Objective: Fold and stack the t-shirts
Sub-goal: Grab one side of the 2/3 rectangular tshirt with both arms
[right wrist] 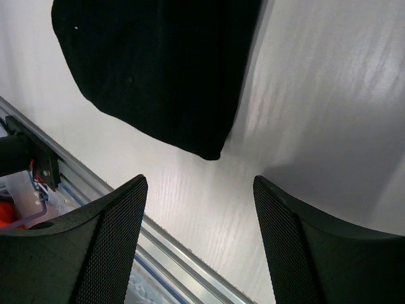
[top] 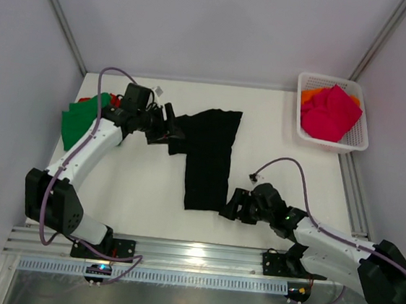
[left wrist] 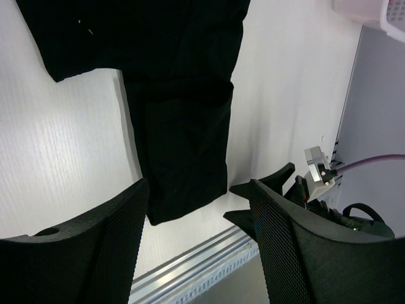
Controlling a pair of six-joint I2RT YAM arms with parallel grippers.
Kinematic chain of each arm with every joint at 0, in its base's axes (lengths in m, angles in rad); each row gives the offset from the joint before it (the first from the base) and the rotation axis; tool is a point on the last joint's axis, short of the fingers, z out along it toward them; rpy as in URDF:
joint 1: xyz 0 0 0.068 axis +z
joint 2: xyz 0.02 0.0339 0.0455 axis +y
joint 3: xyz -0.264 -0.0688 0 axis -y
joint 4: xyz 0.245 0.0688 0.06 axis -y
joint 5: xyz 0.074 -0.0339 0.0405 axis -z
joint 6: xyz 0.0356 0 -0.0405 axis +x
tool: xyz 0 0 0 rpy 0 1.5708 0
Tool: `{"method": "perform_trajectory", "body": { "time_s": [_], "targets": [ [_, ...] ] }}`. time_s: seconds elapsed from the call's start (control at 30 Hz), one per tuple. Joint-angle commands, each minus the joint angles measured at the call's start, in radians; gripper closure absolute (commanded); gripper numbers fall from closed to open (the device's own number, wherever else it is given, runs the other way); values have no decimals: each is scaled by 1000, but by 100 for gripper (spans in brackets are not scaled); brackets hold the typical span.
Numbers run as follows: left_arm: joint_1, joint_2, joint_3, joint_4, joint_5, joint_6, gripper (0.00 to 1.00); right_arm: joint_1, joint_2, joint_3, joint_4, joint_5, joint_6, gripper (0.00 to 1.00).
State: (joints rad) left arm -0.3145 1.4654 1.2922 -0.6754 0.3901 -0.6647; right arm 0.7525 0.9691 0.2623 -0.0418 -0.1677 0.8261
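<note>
Black t-shirt (top: 209,160) lies folded into a long strip mid-surface (top: 134,188). Left hand (top: 174,131) is spread at its far-left edge, right hand (top: 227,208) spread at its near-right corner; both empty. Green t-shirt (top: 82,115) far left; pink t-shirt (top: 331,111) in basket (top: 356,143) far right.

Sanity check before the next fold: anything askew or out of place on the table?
Mildly. The black t-shirt lies as a long strip with its sleeve end jutting out sideways by the left gripper, so it is not square. The green t-shirt sits folded at the table's left edge. No damage visible.
</note>
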Motion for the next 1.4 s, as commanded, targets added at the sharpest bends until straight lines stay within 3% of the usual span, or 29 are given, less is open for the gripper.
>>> {"method": "perform_trajectory", "body": {
  "time_s": [0.0, 0.23, 0.47, 0.57, 0.6, 0.63, 0.77, 1.13, 1.37],
  "targets": [
    [0, 4, 47, -21, 9, 22, 33, 2, 58, -15, 174, -27, 15, 27],
    [0, -14, 61, -53, -23, 50, 33, 2, 233, -3, 318, -64, 28, 27],
    [0, -20, 62, -73, -42, 66, 34, 2, 324, 46, 352, -87, 13, 28],
    [0, -20, 62, -70, -45, 70, 34, 2, 336, 61, 350, -96, 5, 39],
    [0, -19, 64, -69, -45, 70, 34, 2, 339, 67, 350, -98, -1, 52],
    [0, -17, 64, -69, -45, 70, 34, 2, 342, 71, 352, -102, -5, 60],
    [0, -14, 59, -61, -46, 68, 34, 2, 367, 87, 355, -127, -18, 82],
    [0, -69, -152, -18, -50, 47, 34, 2, 381, 80, 392, -150, -21, 97],
    [-1, -145, -329, 40, 16, -32, 34, 4, 320, 103, 344, -150, -30, 97]
  ]
}}
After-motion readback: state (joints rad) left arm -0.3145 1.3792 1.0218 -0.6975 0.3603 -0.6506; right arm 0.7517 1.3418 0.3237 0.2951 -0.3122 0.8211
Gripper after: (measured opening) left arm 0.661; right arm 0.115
